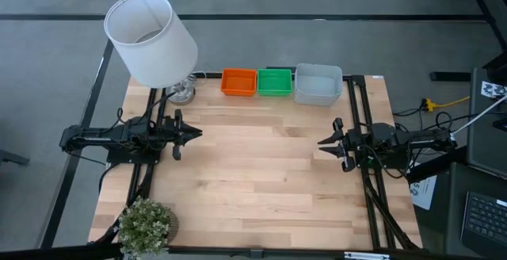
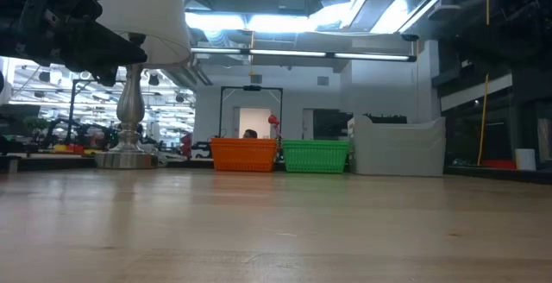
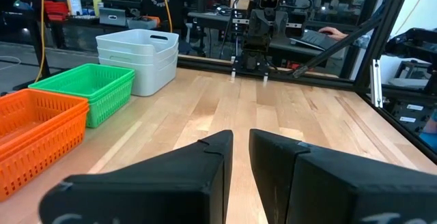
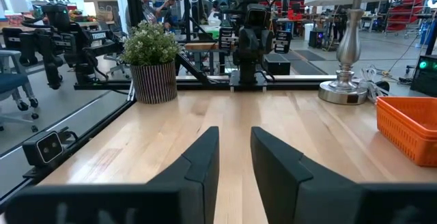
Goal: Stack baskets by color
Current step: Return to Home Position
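Observation:
Three baskets' stacks stand in a row along the table's far edge: orange (image 1: 238, 82) on the left, green (image 1: 275, 82) in the middle, and the larger pale grey-white (image 1: 318, 84) on the right, each resting on its base on the wood. My left gripper (image 1: 194, 133) hovers level at the table's left side, nearly closed, with nothing between its fingers (image 3: 241, 138). My right gripper (image 1: 325, 143) hovers level at the right side, facing it, partly open and also empty (image 4: 235, 134). Both are well short of the baskets.
A lamp with a white shade (image 1: 150, 38) stands at the far left corner, next to the orange stack. A small potted plant (image 1: 146, 224) sits at the near left corner. Bare wood tabletop (image 1: 261, 173) lies between the two grippers.

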Action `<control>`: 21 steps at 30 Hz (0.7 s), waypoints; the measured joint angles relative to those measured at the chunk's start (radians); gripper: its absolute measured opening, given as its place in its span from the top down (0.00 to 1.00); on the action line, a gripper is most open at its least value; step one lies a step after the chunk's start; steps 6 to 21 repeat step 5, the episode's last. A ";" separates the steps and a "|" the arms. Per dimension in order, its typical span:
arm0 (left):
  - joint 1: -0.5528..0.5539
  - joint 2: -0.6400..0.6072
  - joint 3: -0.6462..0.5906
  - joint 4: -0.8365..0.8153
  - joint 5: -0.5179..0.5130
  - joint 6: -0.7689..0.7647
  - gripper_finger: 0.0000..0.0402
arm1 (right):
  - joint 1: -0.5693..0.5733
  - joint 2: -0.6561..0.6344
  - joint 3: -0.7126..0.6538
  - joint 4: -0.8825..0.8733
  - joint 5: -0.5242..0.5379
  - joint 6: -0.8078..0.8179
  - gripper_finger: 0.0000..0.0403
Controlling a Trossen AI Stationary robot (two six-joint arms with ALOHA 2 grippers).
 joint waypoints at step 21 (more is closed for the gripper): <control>0.000 0.000 0.000 0.000 0.000 0.000 0.90 | 0.000 0.000 0.000 0.000 0.000 0.000 0.78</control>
